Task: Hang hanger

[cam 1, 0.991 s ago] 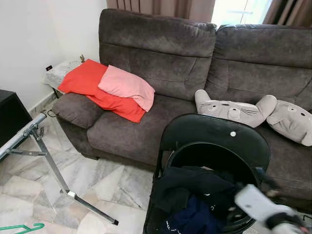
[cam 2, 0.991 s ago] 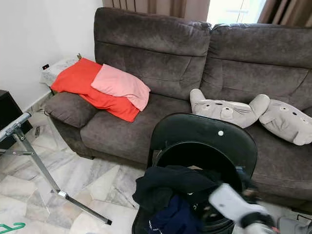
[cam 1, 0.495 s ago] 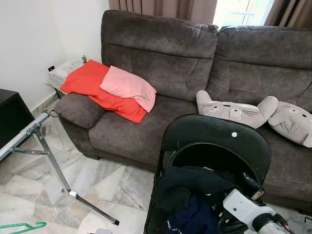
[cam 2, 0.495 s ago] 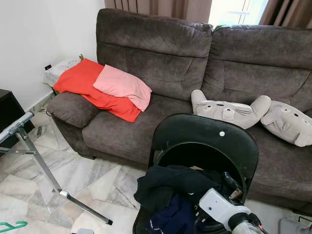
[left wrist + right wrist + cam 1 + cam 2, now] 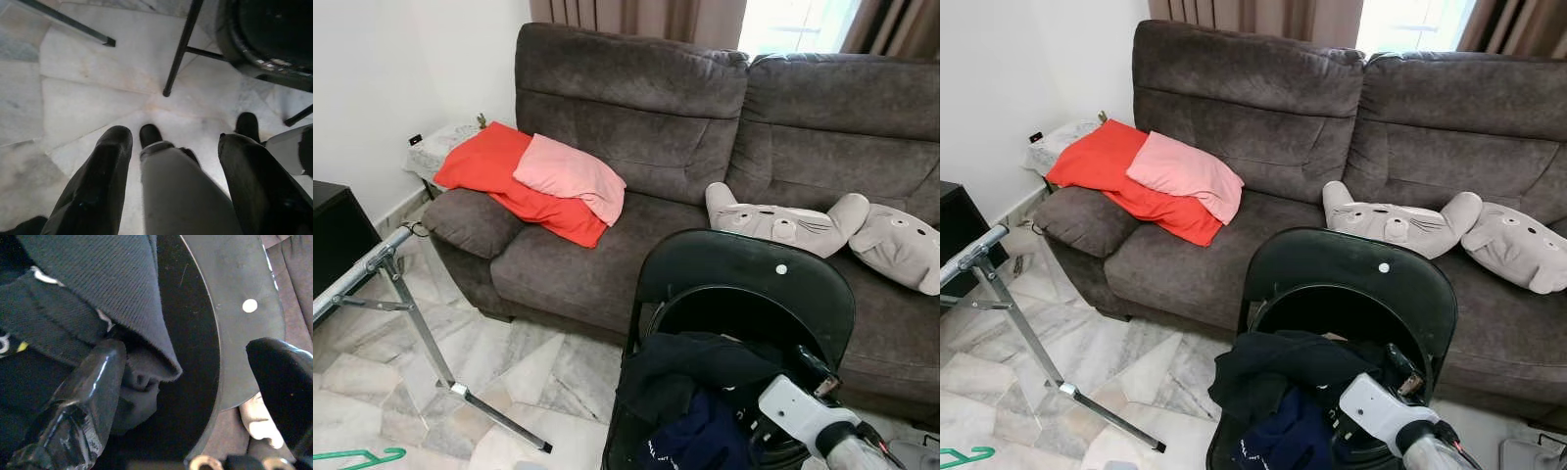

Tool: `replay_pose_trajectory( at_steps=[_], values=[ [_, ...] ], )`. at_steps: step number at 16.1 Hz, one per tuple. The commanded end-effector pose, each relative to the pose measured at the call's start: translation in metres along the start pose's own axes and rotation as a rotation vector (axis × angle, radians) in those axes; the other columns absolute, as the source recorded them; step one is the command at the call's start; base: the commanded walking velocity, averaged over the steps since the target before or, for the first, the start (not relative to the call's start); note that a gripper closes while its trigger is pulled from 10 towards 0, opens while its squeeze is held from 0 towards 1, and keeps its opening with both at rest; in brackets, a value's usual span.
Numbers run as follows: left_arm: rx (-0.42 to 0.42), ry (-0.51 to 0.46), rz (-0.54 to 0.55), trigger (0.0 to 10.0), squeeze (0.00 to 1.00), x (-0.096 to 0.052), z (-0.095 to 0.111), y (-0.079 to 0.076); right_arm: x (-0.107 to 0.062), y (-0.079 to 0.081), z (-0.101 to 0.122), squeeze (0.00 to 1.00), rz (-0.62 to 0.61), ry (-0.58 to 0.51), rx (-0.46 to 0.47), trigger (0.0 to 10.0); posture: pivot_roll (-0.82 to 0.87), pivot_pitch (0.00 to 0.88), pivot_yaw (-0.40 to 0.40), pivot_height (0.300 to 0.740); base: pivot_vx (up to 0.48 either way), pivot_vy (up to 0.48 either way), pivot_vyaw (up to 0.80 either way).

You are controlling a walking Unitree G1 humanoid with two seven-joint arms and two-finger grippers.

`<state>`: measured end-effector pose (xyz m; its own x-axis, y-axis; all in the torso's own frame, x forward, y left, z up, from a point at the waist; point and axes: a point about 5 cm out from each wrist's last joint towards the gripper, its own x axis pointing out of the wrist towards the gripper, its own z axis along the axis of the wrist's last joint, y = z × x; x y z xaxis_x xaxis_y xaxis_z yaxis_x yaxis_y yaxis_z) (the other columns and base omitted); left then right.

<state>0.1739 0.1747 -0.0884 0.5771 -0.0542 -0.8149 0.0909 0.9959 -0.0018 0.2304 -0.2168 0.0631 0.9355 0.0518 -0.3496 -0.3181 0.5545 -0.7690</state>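
Hanger [image 5: 357, 457], green, one, lies on marble floor [image 5: 509, 372] at far lower left, well apart from both grippers; right gripper [image 5: 181, 396] wide open, holds nothing, one finger [image 5: 83, 396] touching dark clothes [image 5: 705, 377] in black tub on black chair [image 5: 744, 269]; left gripper [image 5: 171, 181] open, empty, hanging over floor; two grey plush pillows [image 5: 783, 223], two red/pink cushions [image 5: 558, 176] on sofa [image 5: 636, 108]; metal rack leg [image 5: 421, 343] left, open floor between it and chair

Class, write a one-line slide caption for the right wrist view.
Open right gripper reaching into dark clothes in a black tub on a black folding chair.
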Motion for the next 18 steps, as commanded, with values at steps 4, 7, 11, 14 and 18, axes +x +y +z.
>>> replay_pose_trajectory(
  at_steps=[4,7,11,14,18],
  values=[
    [-0.014,0.029,0.025,10.0,0.00,-0.005,-0.008,0.023,0.010,-0.006,0.004,0.00,-0.006,-0.031,-0.016,10.0,-0.06,0.033,-0.006,0.740,0.000,0.000,0.00],
    [-0.015,0.029,0.032,10.0,0.00,-0.006,-0.008,0.029,0.015,-0.006,0.010,0.00,-0.005,-0.075,-0.019,10.0,-0.06,0.038,-0.005,0.740,0.000,0.000,0.00],
    [-0.015,0.030,0.028,10.0,0.00,-0.006,-0.009,0.027,0.022,-0.007,0.032,0.00,0.008,-0.211,0.019,10.0,-0.06,0.041,-0.003,0.740,0.000,0.000,0.00],
    [-0.014,0.030,0.020,10.0,0.00,-0.006,-0.010,0.022,0.027,-0.011,0.039,0.00,0.015,-0.276,0.049,10.0,-0.05,0.041,0.000,0.740,0.000,0.000,0.00],
    [-0.008,0.030,0.004,10.0,0.00,-0.003,-0.010,0.009,0.032,-0.002,0.035,0.00,0.104,-0.248,0.061,10.0,-0.05,0.040,0.002,0.740,0.000,0.000,0.00]
  ],
)
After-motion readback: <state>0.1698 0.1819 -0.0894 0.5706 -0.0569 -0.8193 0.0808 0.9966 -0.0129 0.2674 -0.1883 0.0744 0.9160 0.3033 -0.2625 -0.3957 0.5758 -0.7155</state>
